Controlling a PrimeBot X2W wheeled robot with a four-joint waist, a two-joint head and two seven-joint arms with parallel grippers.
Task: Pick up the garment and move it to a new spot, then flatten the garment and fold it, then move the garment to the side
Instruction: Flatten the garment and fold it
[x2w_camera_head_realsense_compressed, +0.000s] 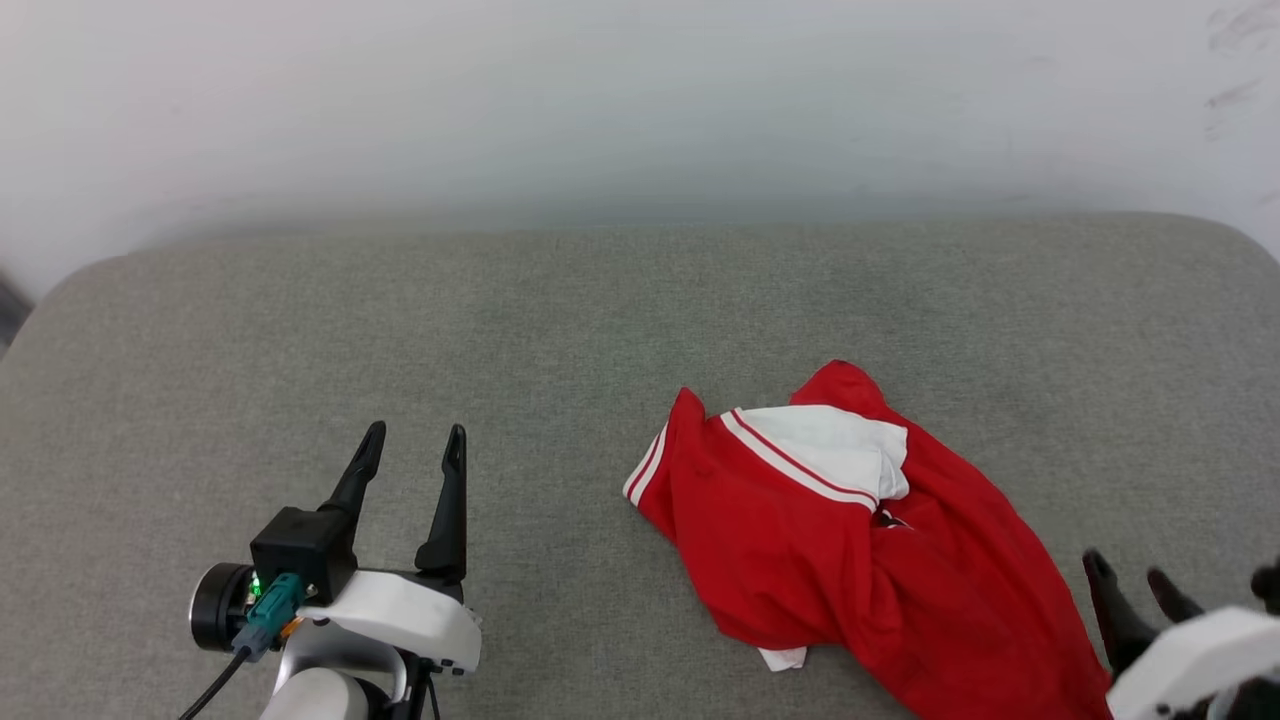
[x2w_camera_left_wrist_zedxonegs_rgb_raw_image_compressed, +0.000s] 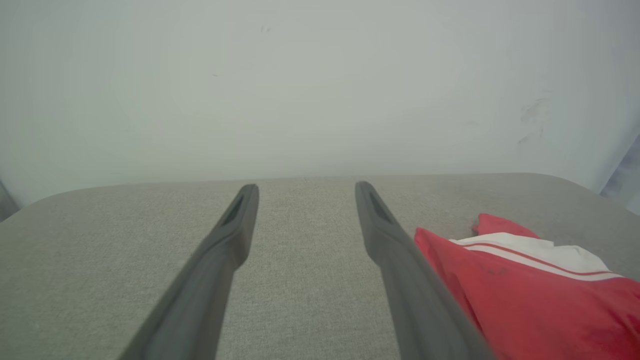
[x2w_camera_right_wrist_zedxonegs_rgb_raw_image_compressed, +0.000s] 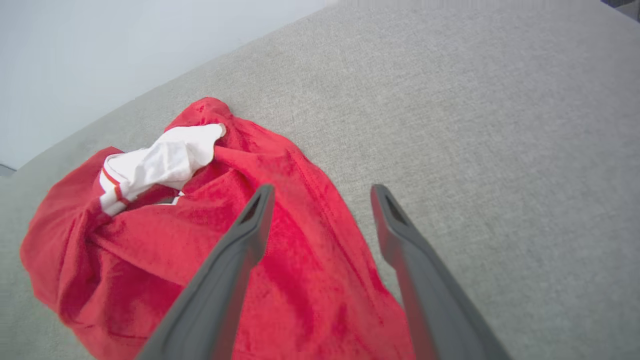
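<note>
Garment (x2w_camera_head_realsense_compressed: 850, 540) crumpled on grey cushion (x2w_camera_head_realsense_compressed: 400, 320). R claw (x2w_camera_right_wrist_zedxonegs_rgb_raw_image_compressed: 322, 192) fingers apart, empty, over garment's edge. L claw (x2w_camera_head_realsense_compressed: 416, 433) apart too, empty, garment off to its right.

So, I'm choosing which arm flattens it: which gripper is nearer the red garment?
Right. The right gripper is at the right edge of the garment, fingers open; the left gripper sits apart to its left.

A broad tabletop (x2w_camera_head_realsense_compressed: 600, 320) covered in grey woven fabric, with rounded far corners, stretches across the scene. Behind it rises a plain pale wall (x2w_camera_head_realsense_compressed: 640, 100), with a few faint dark scuff marks (x2w_camera_head_realsense_compressed: 1235, 30) near its upper right.
</note>
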